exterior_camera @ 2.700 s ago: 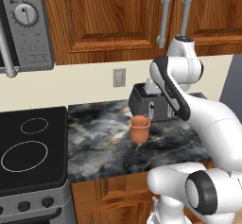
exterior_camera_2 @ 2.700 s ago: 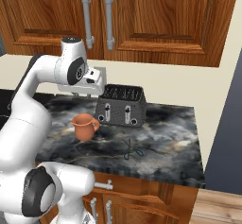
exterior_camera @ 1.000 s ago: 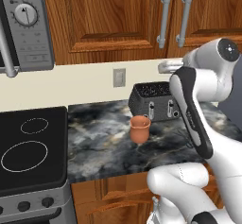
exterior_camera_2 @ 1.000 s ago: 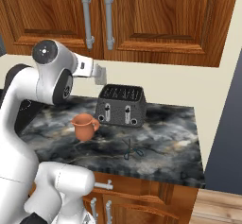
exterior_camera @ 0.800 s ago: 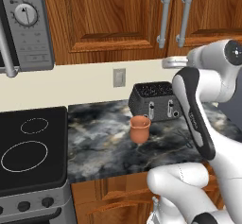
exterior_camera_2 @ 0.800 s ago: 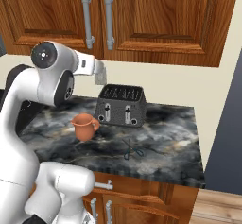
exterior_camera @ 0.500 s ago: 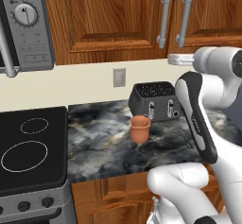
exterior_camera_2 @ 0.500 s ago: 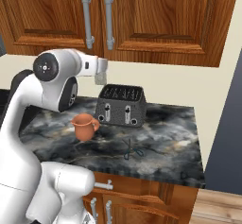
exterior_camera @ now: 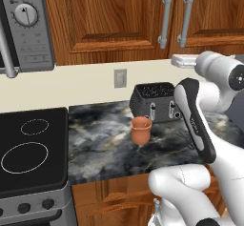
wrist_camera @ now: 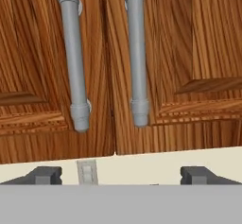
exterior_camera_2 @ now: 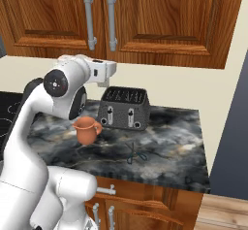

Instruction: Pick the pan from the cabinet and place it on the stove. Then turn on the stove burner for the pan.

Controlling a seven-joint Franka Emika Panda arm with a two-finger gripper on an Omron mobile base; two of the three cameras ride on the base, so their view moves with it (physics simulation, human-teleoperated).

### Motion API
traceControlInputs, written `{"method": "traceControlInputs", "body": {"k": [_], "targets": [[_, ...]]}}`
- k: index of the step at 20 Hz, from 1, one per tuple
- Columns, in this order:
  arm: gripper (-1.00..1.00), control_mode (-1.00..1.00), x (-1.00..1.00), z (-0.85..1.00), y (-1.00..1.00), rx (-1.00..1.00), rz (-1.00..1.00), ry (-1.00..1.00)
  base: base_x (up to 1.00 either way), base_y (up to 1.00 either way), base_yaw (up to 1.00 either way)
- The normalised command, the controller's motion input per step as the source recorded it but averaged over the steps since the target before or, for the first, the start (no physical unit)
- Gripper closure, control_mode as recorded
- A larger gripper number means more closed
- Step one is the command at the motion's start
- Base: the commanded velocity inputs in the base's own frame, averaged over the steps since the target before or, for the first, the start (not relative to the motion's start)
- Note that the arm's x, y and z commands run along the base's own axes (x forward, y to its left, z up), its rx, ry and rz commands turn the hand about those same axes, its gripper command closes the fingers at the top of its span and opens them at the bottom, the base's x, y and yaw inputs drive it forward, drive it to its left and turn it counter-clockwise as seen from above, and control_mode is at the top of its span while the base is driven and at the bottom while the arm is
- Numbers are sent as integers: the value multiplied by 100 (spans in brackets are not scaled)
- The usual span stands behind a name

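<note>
Pan isn't visible anywhere; I judge it sits behind the closed doors of the cabinet [exterior_camera: 119, 20], so step in hand is opening that cabinet, first part of the pick. Both doors shut, seam between the two grey bar handles. In hand view the left handle [wrist_camera: 74, 57] runs from 12 o'clock down to about 9 o'clock of centre, the right handle [wrist_camera: 138, 53] just beside it past the seam.

My claw [wrist_camera: 120, 176] is released, tips spread wide at 7 and 5 o'clock of the hand view, nothing between them, apart from the doors. In left base view the claw [exterior_camera: 183, 61] hangs below the handle pair, above the toaster [exterior_camera: 155, 101] on the desk [exterior_camera: 100, 139].

Next move, my call: raise and push forward, centre one handle between the tips, clench, pull the door out. Can't tell which door hides the pan.

Stove [exterior_camera: 28, 148] at 8 o'clock in left base view, large burner ring [exterior_camera: 25, 157] bare. Clay cup [exterior_camera: 141, 129] and scissors [exterior_camera_2: 132, 152] on the desk, not task-related.
</note>
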Motion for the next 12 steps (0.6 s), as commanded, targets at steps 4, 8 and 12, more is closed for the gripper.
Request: {"method": "traceControlInputs", "body": {"k": [4,8,12], "targets": [[-100,-100,27,0,-25,0,0,-11,0,0,0],[-100,-100,21,0,-24,0,0,-13,0,0,0],[-100,-100,23,13,-13,0,0,-10,0,0,0]]}}
